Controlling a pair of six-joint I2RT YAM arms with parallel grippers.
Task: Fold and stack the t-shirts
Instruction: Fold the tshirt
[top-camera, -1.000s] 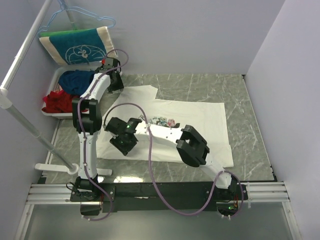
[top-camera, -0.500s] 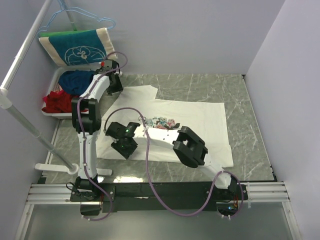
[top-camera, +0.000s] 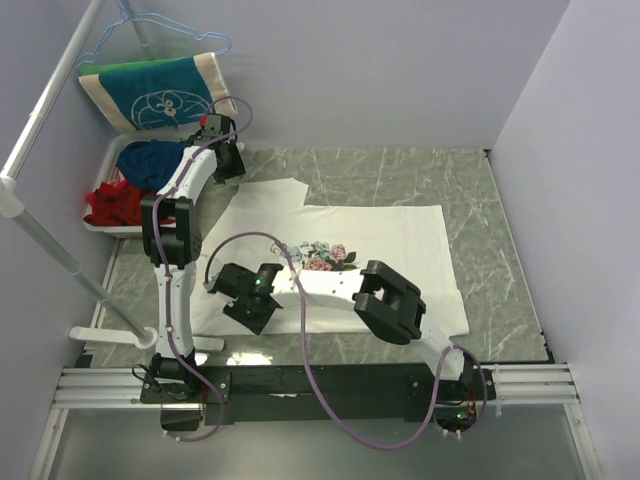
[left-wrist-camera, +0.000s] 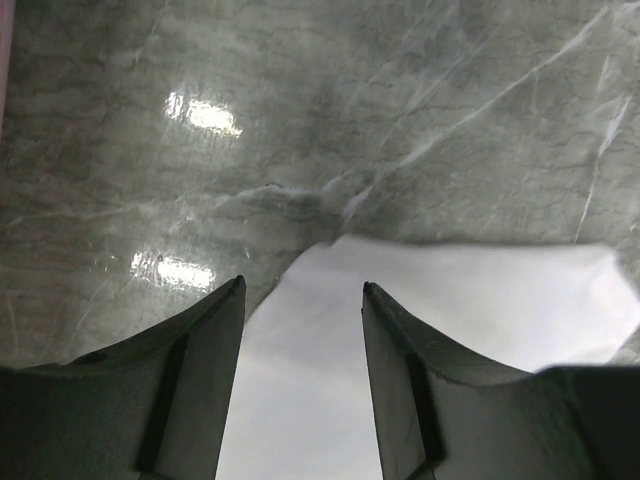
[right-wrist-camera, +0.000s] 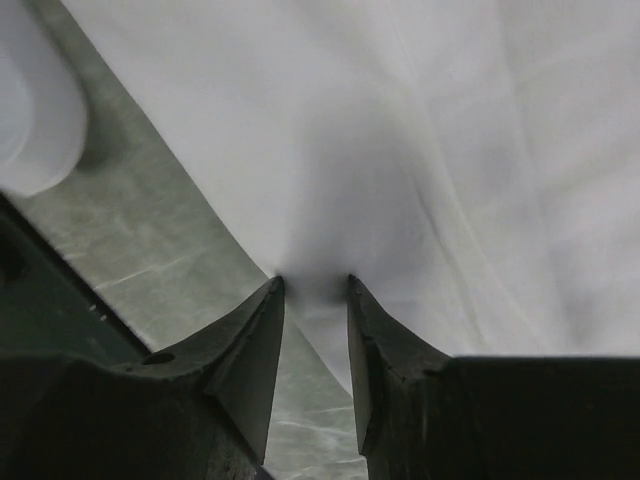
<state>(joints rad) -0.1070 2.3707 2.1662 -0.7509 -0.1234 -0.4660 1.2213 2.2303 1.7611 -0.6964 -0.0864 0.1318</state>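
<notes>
The cream-white t-shirt (top-camera: 390, 240) lies spread on the marble table, its pink-and-blue flower print (top-camera: 322, 255) facing up near the middle. My left gripper (top-camera: 228, 165) is at the back left, over the shirt's far sleeve corner. In the left wrist view it (left-wrist-camera: 303, 290) is open, with flat white cloth (left-wrist-camera: 450, 300) lying under and between the fingers. My right gripper (top-camera: 243, 300) is at the shirt's front left edge. In the right wrist view it (right-wrist-camera: 315, 283) is part open, its tips apart on the cloth near the edge.
A white tray (top-camera: 108, 152) at the back left holds a blue garment (top-camera: 150, 162) and a red one (top-camera: 110, 205). A teal-and-cream cloth (top-camera: 150, 95) hangs on a hanger behind it. A white rail (top-camera: 40, 250) runs along the left side, its foot (top-camera: 150, 338) near the shirt's front corner.
My right gripper has drawn back towards the front left with the shirt's edge. The cloth has shifted a little towards the front, and the right arm no longer covers the flower print. The left gripper has barely moved.
</notes>
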